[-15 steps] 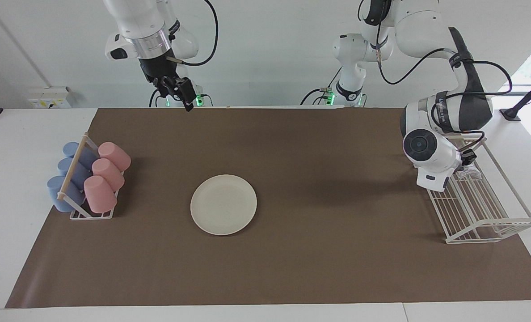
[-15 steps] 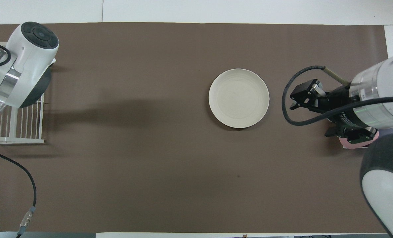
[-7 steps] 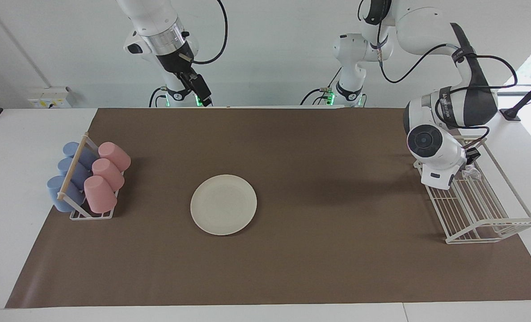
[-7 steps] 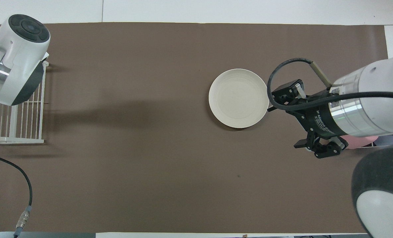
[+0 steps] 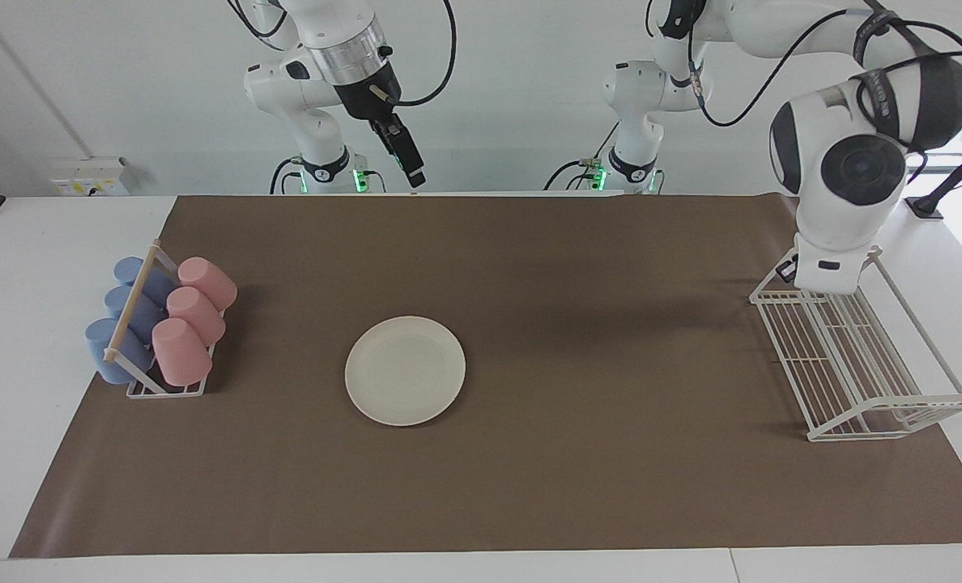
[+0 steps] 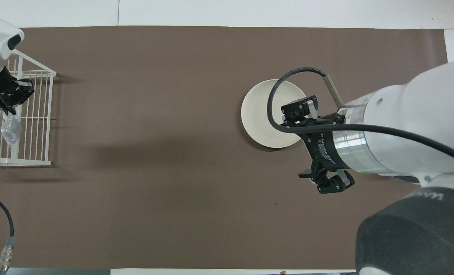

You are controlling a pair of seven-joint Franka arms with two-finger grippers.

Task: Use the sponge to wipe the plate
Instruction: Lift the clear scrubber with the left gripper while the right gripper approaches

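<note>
The cream-white plate lies flat on the brown mat; in the overhead view my right arm covers part of it. My left gripper is up over the white wire rack, shut on the silvery speckled sponge, which hangs below it. In the facing view the left wrist hides that gripper and the sponge. My right gripper is raised high over the mat, next to the plate and partly over it; it also shows in the overhead view.
The white wire rack stands at the left arm's end of the mat and shows in the overhead view too. A small rack of blue and pink cups stands at the right arm's end.
My left arm has risen out of the wire rack with the sponge, which no longer lies on the wires. My right gripper has swung toward the table's middle.
</note>
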